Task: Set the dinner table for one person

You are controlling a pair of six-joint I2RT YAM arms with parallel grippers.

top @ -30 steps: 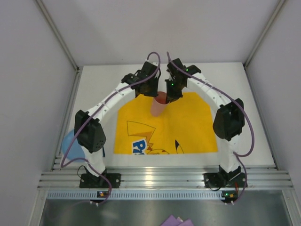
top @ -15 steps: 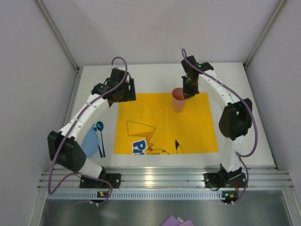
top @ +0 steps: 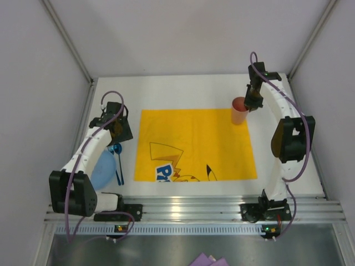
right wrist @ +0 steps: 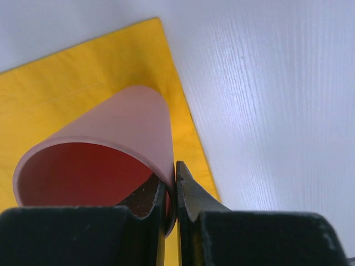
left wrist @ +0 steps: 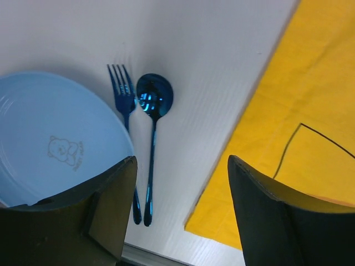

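Setting the table (top: 194, 91) for one person; cup placement in hand.

Right gripper (right wrist: 171, 180): clenched on the wall of the pink cup (right wrist: 111, 144), one finger inside the rim and one outside. The cup is at the far right corner of the yellow cloth (top: 194, 144), mouth up. The wrist view shows it leaning slightly. Whether its base rests on the cloth or hangs just above it cannot be told.

Left gripper (left wrist: 182, 163): jaws released and empty, hanging over the bare table just beside the cloth's left edge. Below it lie the blue fork (left wrist: 123, 100) and spoon (left wrist: 154, 100), side by side with their handles toward the near edge. The fork touches or slightly overlaps the rim of the pale blue plate (left wrist: 55, 138). All three lie off the cloth, near the table's left edge.

Judgement: the cloth and the cup are nearly dealt with, while the plate and cutlery are not yet set.

Next move: stand the cup upright on its base at the cloth's corner, then part the fingers and lift clear without tipping it. The left arm is well placed to fetch the plate or cutlery. The thin, flat handles call for a low pinch close to the table, and the plate for a grip on its rim.
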